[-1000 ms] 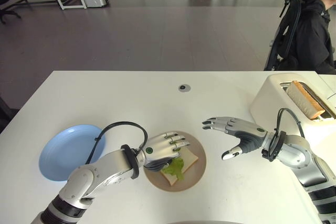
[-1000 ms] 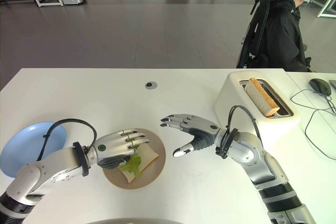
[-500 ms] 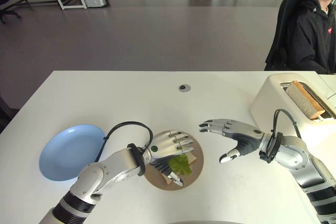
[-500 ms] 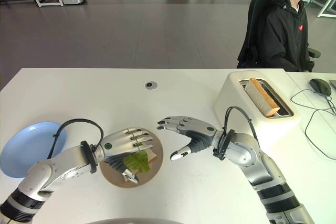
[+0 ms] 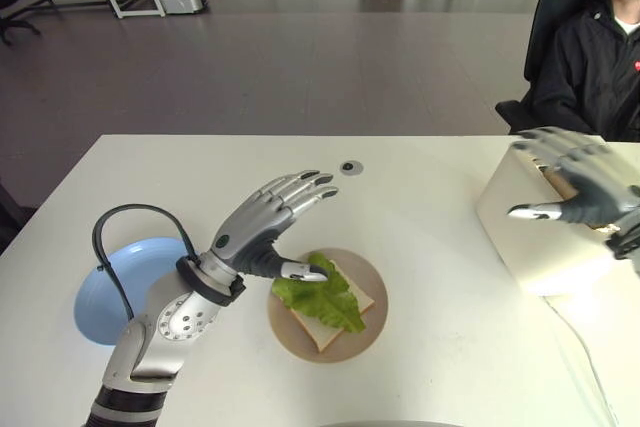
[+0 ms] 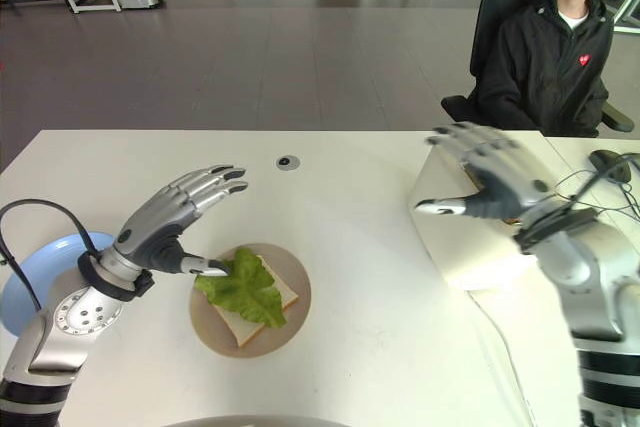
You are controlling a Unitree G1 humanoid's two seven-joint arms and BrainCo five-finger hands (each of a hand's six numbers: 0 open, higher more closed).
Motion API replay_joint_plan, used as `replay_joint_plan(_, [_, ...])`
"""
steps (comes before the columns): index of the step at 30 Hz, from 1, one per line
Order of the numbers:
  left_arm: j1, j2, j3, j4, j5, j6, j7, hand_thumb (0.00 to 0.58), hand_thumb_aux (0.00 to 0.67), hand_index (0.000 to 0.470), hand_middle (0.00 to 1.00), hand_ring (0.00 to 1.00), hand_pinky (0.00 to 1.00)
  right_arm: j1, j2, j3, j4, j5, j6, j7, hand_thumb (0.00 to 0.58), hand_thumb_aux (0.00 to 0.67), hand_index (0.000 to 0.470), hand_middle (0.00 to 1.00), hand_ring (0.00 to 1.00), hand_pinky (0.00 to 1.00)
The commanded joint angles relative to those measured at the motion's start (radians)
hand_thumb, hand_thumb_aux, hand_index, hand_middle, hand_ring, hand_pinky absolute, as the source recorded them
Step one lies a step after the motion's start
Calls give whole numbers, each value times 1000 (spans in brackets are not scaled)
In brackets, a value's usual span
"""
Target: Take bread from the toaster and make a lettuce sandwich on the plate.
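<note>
Left eye view, I see my left hand (image 5: 262,227) spread open and empty beside the tan round plate (image 5: 366,333), green lettuce leaf (image 5: 322,292) lying on the white bread slice (image 5: 333,332) there, right hand (image 5: 578,185) open, empty, over the white toaster (image 5: 535,247).

Glossy dark floor (image 5: 300,57) stretches behind the white table (image 5: 180,177).

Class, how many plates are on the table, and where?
2. A blue plate lies at the left; a tan plate sits centre, under bread and lettuce.
</note>
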State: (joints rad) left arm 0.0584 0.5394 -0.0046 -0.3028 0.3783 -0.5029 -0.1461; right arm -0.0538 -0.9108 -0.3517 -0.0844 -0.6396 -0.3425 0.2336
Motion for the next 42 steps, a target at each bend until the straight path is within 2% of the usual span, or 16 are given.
replay_joint_plan(1, [-3,5,-15,87,-35,-42,-22,0,0,0,0,0,0,88,-39,-61,22,-1,50,22,0,0,0,0,0,0])
replay_joint_plan(7, [-18,-10,-8,135,-59,-68,-19,0,0,0,0,0,0,108,-49,-18,57,26,104,63,0,0,0,0,0,0])
replay_joint_plan(8, [-17,-12,-7,139,-66,-71,-20,0,0,0,0,0,0,109,-48,-10,57,31,111,71,227,147,103,0,0,0])
replay_joint_plan(9, [-16,-14,-5,143,-72,-74,-20,0,0,0,0,0,0,109,-47,-3,57,38,116,79,420,318,223,0,0,0])
replay_joint_plan(10, [-13,-14,-3,145,-69,-77,-17,0,0,0,0,0,0,106,-43,3,55,48,123,85,493,410,288,0,0,0])
replay_joint_plan(14, [-1,-13,5,135,-53,-79,-14,0,0,0,0,0,0,95,-40,27,51,73,160,105,526,465,326,0,0,0])
replay_joint_plan(16, [4,-12,11,134,-47,-82,-12,0,0,0,0,0,0,88,-39,45,55,86,173,114,551,520,365,0,0,0])
replay_joint_plan(18, [5,-12,15,136,-39,-83,-10,0,0,0,0,0,0,75,-33,59,49,99,177,110,580,670,470,0,0,0])
replay_joint_plan(23, [7,-13,26,140,-31,-85,-7,0,0,0,0,0,0,22,-9,31,43,174,222,89,580,670,470,0,0,0])
replay_joint_plan(29, [6,-6,69,145,-60,-85,1,0,0,0,0,0,0,-61,-16,-184,6,420,265,99,580,670,470,0,0,0])
replay_joint_plan(32, [5,-1,89,148,-74,-90,1,0,0,0,0,0,0,-80,-15,-224,-105,591,270,185,580,670,470,0,0,0])
replay_joint_plan(36, [15,24,130,135,-106,-114,-11,0,0,0,0,0,0,-106,14,-87,-283,811,282,327,580,670,470,0,0,0])
replay_joint_plan(39, [43,70,162,117,-161,-176,-47,0,0,0,0,0,0,-141,37,97,-379,982,297,490,580,670,470,0,0,0])
replay_joint_plan(42, [81,116,211,97,-211,-219,-79,0,0,0,0,0,0,-218,75,304,-364,971,285,617,580,670,470,0,0,0])
